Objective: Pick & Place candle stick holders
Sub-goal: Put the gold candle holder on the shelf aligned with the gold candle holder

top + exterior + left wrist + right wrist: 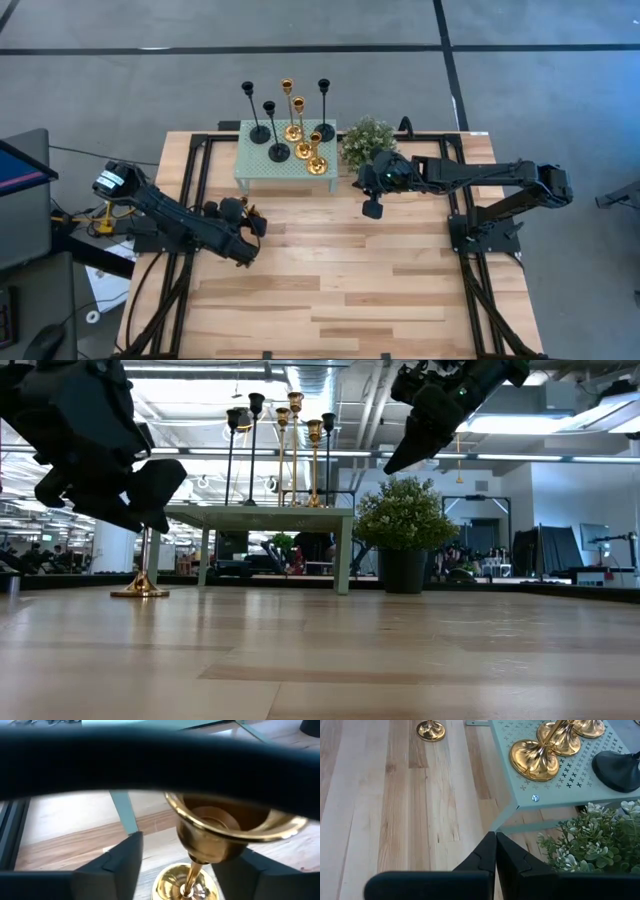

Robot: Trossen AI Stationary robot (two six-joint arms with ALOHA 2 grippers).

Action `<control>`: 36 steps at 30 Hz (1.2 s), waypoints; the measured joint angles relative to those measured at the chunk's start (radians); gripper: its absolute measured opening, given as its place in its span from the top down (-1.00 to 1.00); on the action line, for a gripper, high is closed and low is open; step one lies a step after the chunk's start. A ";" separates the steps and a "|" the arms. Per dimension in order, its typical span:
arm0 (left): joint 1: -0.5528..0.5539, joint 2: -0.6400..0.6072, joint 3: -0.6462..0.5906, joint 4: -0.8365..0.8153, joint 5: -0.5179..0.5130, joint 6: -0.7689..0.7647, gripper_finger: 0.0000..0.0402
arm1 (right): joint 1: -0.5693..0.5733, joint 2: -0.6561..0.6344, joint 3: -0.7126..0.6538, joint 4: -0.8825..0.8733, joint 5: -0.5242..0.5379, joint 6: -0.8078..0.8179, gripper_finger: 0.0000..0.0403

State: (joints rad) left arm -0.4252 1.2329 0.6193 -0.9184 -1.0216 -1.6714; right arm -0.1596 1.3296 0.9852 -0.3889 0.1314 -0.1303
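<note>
One gold candle stick holder (140, 588) stands upright by its round base on the wooden table top, left of the mint-green little table (250, 165). My left gripper (150, 495) is open at its top. In the left wrist view the fingers (120, 865) stand on either side of the thin stem (194, 870) just under the top cup (235, 827), with a gap on each side. Three black holders (278, 152) and three gold holders (305, 150) stand on the little table. My right gripper (495, 852) is shut and empty, raised near the little table's near right corner (372, 208).
A bushy green potted plant (368, 140) stands right of the little table, just beyond my right gripper. The near half of the wooden table (330, 300) is bare. Black frame rails (190, 200) run along both sides of the table.
</note>
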 joint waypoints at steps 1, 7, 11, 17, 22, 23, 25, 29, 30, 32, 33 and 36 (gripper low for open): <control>0.000 0.000 0.000 0.000 -0.001 0.000 -0.03 | 0.000 0.000 0.000 0.000 0.000 0.000 1.00; 0.000 0.000 0.000 0.004 -0.002 0.000 0.46 | 0.000 0.000 0.000 -0.004 0.000 0.024 1.00; 0.000 0.000 0.000 0.004 0.007 0.000 0.77 | 0.000 0.000 0.000 -0.008 0.000 0.026 1.00; 0.000 0.000 0.000 0.004 0.019 -0.001 0.90 | 0.000 0.000 0.000 -0.011 0.000 0.026 1.00; -0.017 -0.001 0.000 0.012 0.030 0.003 0.93 | 0.000 0.000 0.000 -0.011 0.000 0.026 1.00; -0.027 -0.001 0.000 0.017 0.031 0.013 0.93 | 0.000 0.000 0.000 -0.011 0.000 0.026 1.00; -0.050 -0.001 0.000 0.036 0.033 0.016 0.93 | 0.000 0.000 0.000 -0.011 0.000 0.026 1.00; -0.103 -0.001 0.000 0.074 0.037 0.020 0.93 | 0.000 0.000 0.000 -0.011 0.000 0.026 1.00; -0.117 -0.001 0.000 0.084 0.036 0.022 0.93 | 0.000 0.000 0.000 -0.011 0.000 0.026 1.00; -0.146 -0.001 0.000 0.106 0.023 0.026 0.93 | 0.000 0.000 0.000 -0.011 0.000 0.026 1.00; -0.161 0.000 0.000 0.121 0.015 0.029 0.93 | 0.000 0.000 0.000 -0.011 0.000 0.026 1.00; -0.202 -0.001 0.001 0.183 -0.012 0.057 0.93 | 0.000 0.000 0.000 -0.011 0.000 0.026 1.00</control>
State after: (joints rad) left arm -0.6271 1.2323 0.6200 -0.7357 -1.0340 -1.6145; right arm -0.1596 1.3296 0.9852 -0.4004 0.1318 -0.1043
